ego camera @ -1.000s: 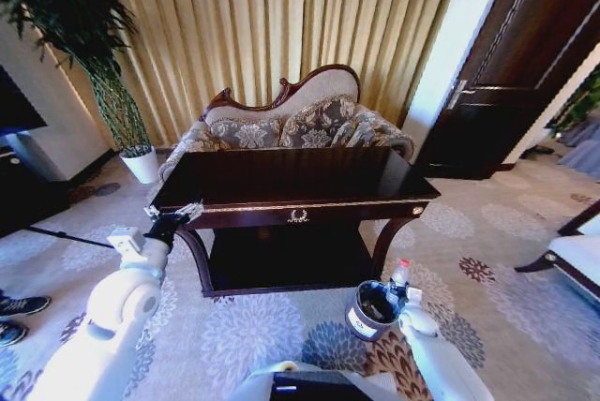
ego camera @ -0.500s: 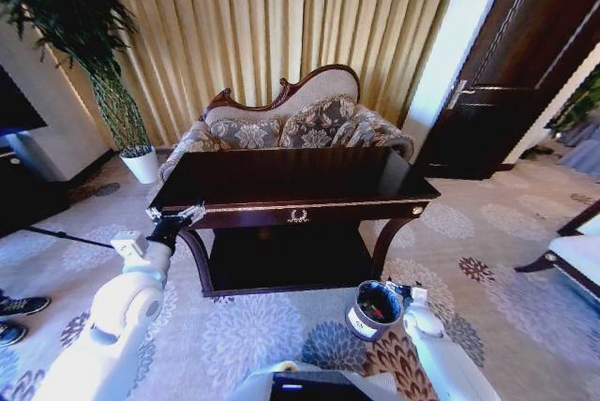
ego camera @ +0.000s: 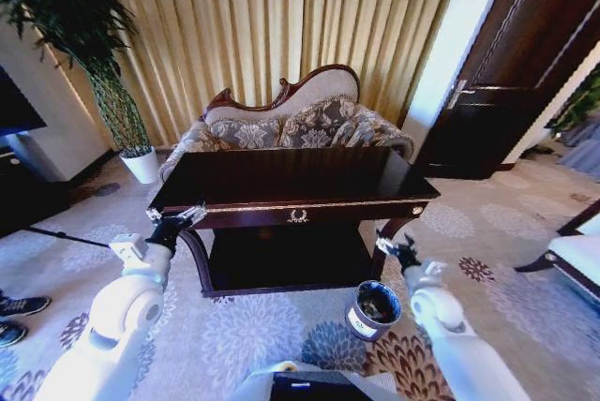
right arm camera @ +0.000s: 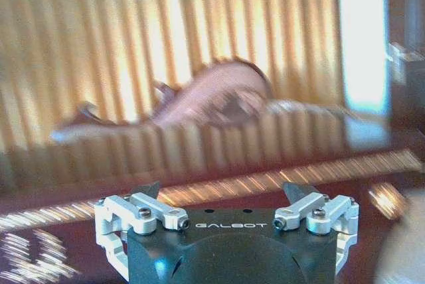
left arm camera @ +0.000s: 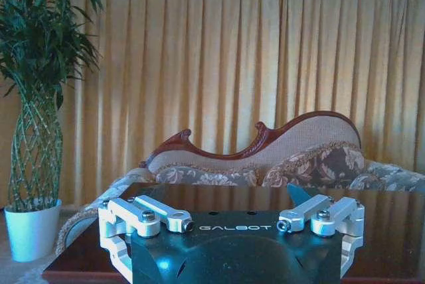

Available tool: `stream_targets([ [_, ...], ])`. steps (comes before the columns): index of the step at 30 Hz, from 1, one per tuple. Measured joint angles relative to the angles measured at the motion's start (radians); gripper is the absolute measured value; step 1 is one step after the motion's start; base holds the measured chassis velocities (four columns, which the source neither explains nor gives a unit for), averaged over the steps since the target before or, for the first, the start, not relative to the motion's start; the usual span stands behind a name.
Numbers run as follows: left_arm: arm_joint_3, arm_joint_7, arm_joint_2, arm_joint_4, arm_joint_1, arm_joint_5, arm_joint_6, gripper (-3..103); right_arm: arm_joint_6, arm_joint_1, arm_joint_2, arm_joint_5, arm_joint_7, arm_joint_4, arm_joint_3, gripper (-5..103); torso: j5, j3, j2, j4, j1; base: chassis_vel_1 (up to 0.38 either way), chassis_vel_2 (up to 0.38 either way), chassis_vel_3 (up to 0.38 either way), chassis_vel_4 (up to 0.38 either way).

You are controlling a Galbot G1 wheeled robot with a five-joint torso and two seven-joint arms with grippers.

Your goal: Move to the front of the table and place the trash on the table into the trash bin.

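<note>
Standing on the carpet by the worktop's right front leg, the trash bin is sitting just below the right pincer, which is hanging spread and carrying nothing. Hovering spread at the worktop's left front corner, the left pincer is likewise carrying nothing, presumably parked.

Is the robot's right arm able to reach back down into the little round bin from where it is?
Probably yes. The right gripper hangs open just above and beyond the trash bin, beside the table leg, with nothing between them and the bin's mouth uncovered.
</note>
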Motion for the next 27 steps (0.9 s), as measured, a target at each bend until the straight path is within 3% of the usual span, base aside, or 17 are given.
stream_targets([
  [9, -0.006, 0.000, -0.018, -0.025, 0.019, -0.021, 0.024, 100, -0.068, -0.024, -0.006, -0.060, 0.031, 0.203, -0.018, 100, 0.0003, 0.000, 0.000, 0.0000, 0.000, 0.000, 0.000, 0.000, 0.000],
  [27, -0.008, -0.009, -0.016, -0.055, 0.040, -0.033, 0.044, 100, -0.084, -0.053, -0.006, -0.075, 0.033, 0.235, -0.006, 100, 0.0001, 0.000, 0.000, -0.0001, 0.000, 0.045, -0.048, -0.052, 0.046],
])
